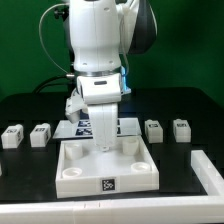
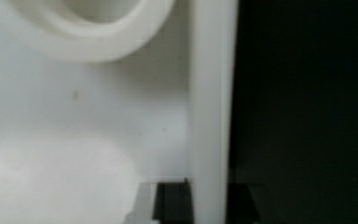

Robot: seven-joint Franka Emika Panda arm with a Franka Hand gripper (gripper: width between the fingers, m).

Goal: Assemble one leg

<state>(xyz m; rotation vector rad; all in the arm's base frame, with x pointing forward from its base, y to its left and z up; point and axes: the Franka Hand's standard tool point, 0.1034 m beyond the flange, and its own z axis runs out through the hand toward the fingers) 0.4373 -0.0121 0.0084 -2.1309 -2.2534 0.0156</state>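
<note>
The large white square tray (image 1: 108, 172) with round corner sockets lies at the table's front. My gripper (image 1: 105, 143) reaches down onto its far wall. In the wrist view my gripper (image 2: 210, 186) has one dark finger on each side of the tray's thin upright wall (image 2: 208, 100) and is shut on it. A round socket (image 2: 96, 25) shows beside the wall. Two legs (image 1: 12, 135) (image 1: 40, 132), small white blocks with tags, stand at the exterior view's left. Two more legs (image 1: 153, 128) (image 1: 181, 127) stand at its right. All lie apart from the gripper.
The marker board (image 1: 128, 124) lies flat behind the tray, partly hidden by the arm. A white L-shaped bar (image 1: 206, 170) sits at the exterior view's right front. The table (image 1: 30, 165) is black.
</note>
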